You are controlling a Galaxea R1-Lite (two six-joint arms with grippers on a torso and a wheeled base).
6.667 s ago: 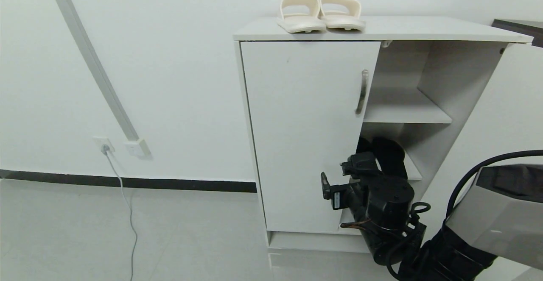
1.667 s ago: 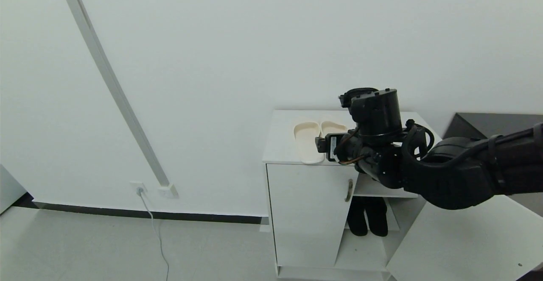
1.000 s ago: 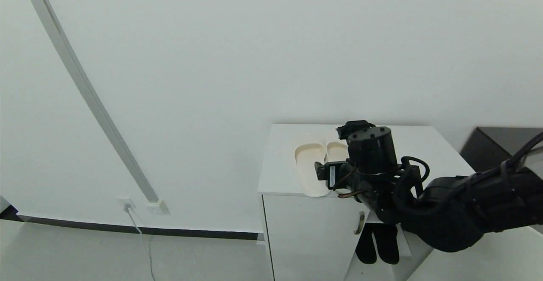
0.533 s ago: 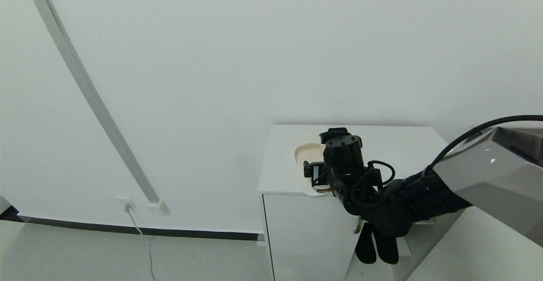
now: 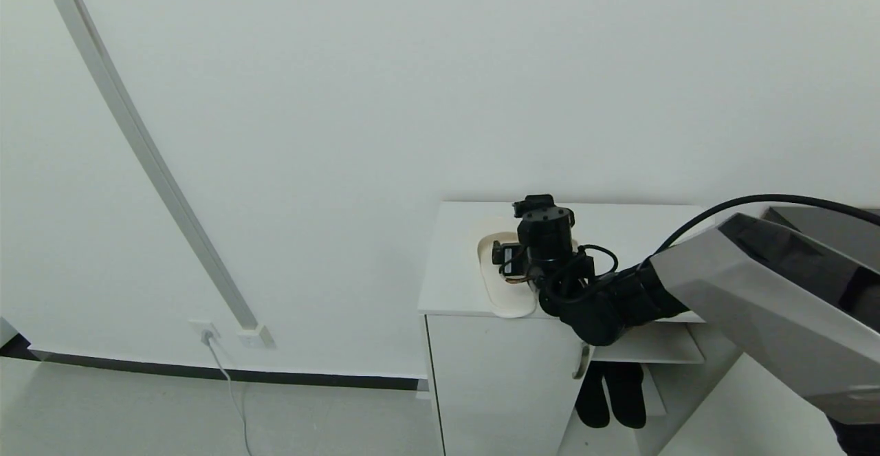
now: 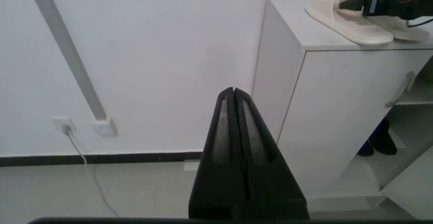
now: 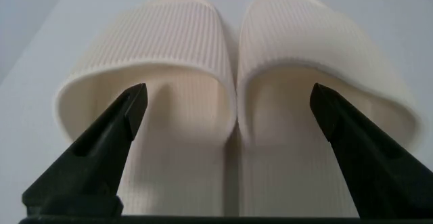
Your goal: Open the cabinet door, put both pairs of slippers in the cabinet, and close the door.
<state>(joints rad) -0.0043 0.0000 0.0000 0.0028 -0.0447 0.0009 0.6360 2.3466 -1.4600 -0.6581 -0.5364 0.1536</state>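
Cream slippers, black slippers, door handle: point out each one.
cream slippers (image 7: 176, 61), right wrist view, ribbed strap of one slipper.
black slippers (image 5: 627, 393), head view, middle of one slipper.
door handle (image 6: 402, 90), left wrist view, middle of the bar.

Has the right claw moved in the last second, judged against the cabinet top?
Yes. The right claw has shifted left across the cabinet top, and is now open, facing the cream slippers.

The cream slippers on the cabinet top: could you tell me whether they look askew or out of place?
Nothing much: the cream slippers lie side by side, touching, on the cabinet top, one appearing to poke slightly past its front edge. The open right gripper faces them.
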